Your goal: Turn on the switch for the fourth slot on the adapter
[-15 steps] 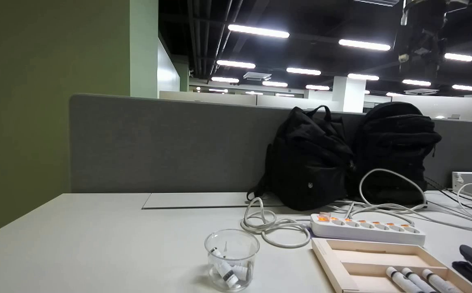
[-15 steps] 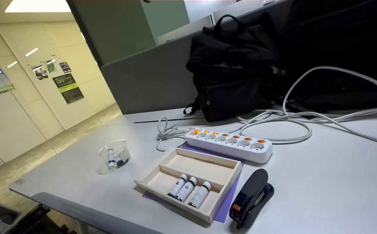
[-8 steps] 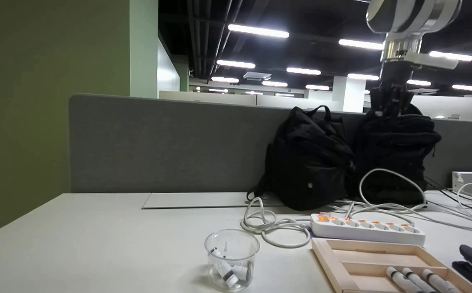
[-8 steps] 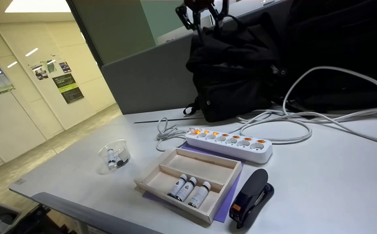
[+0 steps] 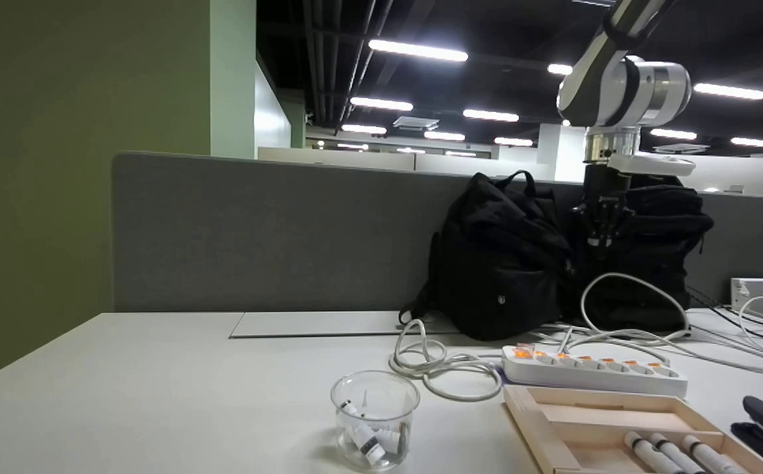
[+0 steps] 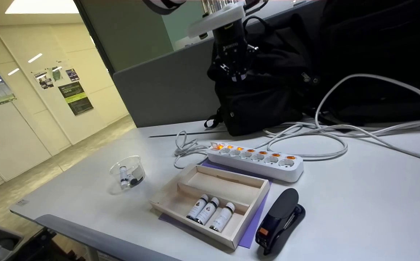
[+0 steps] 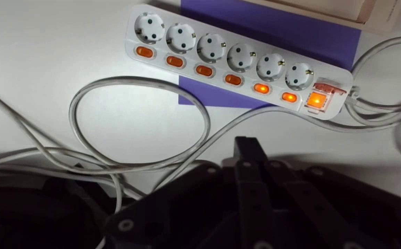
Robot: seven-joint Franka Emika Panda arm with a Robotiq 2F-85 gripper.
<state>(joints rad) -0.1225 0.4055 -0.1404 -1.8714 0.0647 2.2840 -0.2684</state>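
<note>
Jaws hang pressed together low in the wrist view; the white adapter (image 7: 222,66) slants across the top on the desk (image 7: 48,52), partly over a purple sheet (image 7: 273,26). Its big switch (image 7: 316,100) and two small switches (image 7: 261,88) glow orange at right; four duller switches (image 7: 204,71) sit left.

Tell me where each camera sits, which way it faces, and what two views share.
Exterior view: above the desk, facing nearly level at the grey partition; arm and gripper at upper right.
Exterior view: above the desk, looking down, tilted, at the wooden tray; gripper at top.
Wrist view: on the arm, facing down at the adapter; gripper fingers at bottom.
Both exterior views share the clear cup and stapler.
</note>
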